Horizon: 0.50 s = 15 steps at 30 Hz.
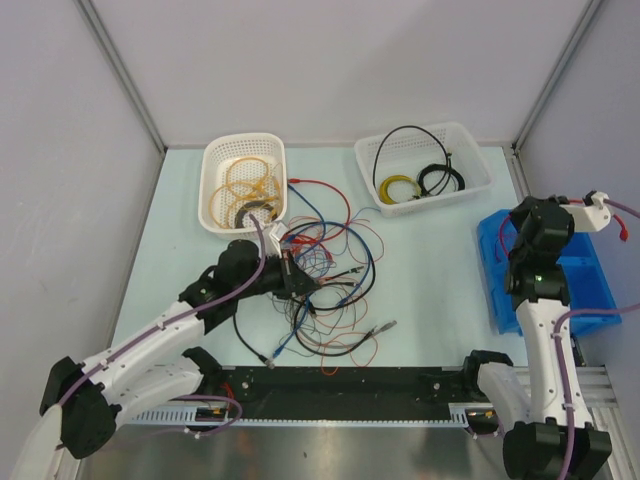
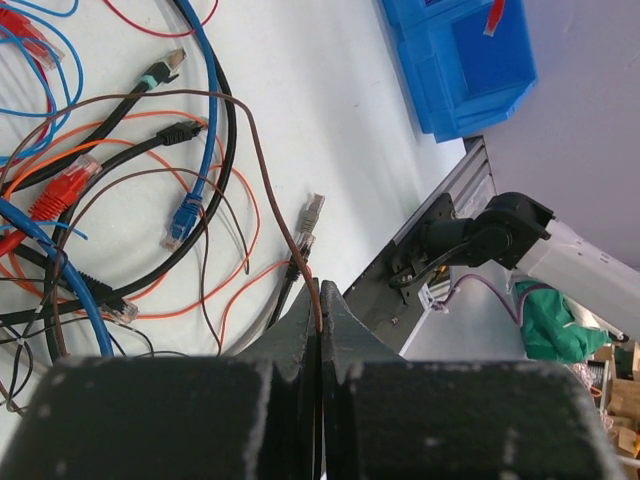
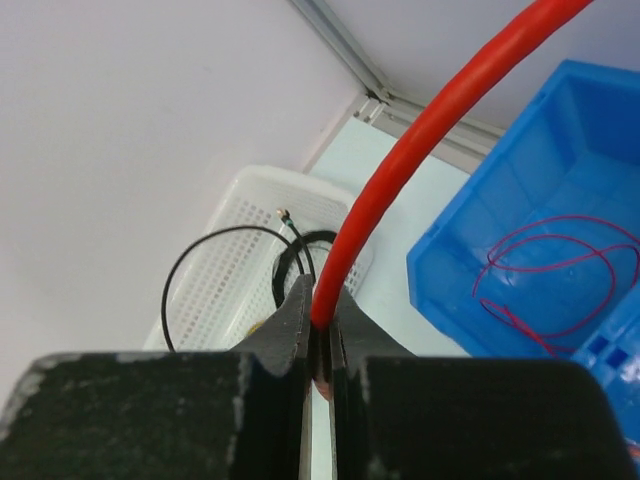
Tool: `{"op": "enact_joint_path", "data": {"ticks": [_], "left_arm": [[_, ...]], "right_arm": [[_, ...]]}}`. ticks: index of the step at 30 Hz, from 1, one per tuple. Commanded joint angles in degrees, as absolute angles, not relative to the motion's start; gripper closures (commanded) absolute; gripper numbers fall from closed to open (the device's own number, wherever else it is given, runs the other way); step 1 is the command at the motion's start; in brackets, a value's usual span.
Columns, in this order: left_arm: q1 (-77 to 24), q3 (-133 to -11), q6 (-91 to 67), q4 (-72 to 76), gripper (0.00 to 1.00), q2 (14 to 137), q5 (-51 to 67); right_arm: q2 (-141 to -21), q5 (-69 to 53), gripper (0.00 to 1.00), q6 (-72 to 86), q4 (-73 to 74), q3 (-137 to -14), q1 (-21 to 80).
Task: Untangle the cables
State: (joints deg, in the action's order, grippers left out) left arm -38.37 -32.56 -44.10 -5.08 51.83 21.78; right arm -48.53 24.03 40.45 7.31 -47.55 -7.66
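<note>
Gripping, left hand (image 2: 318, 345): the jaws are pressed together on a thin brown wire (image 2: 262, 150), which leaves the fingertips and climbs away from the hand.
Gripping, right hand (image 3: 322, 335): the jaws are closed on a red cable (image 3: 420, 150), which rises from the pinch and runs off the top of the wrist view.
Tangle (image 1: 325, 280): red, blue, orange, brown and black cables lie looped over one another on the surface (image 1: 430, 300), just ahead of the left arm and well apart from the right arm.
Brown wire axis: it runs forward from the left hand, then arcs sideways across a black and a blue cable into the heap. Drawing it free probably means pulling back along that line, away from the tangle.
Blue bin (image 1: 545, 275): the right hand hangs by its far edge. The wrist view shows the open compartment below and to the right, with a thin red wire coil (image 3: 560, 270) lying in it. A drop likely needs the hand further over that compartment.
Nearer arm: the left is nearer the tangle, the right nearer the bin.
White basket (image 1: 243, 183): it holds orange coils and sits just beyond the tangle. A second basket (image 1: 425, 165) holds black and yellow coils.
Hidden: the brown wire's far end is lost among the crossings, and I cannot tell which strands it passes under. The red cable's length is cut off, and only a short piece shows overhead.
</note>
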Motion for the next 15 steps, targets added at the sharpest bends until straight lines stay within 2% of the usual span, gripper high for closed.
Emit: {"op": "enact_joint_path", "data": {"ticks": [1,8,15], "left_arm": [[-39.5,-34.4,-44.6,-4.6,1.00,52.5,22.8],[-39.8,-36.3,-43.7,-6.9,1.00,52.7,21.5],[-40.3,-36.9,-44.2,-6.4,1.00,54.1,21.4]], "right_arm": [[-45.8,30.3,1.00,40.9,12.9,-44.5,-5.2],[-44.0,30.3,1.00,43.1,14.2,-35.9,-7.4],[-46.5,24.3,1.00,46.2,14.6,-34.1,-10.3]]}}
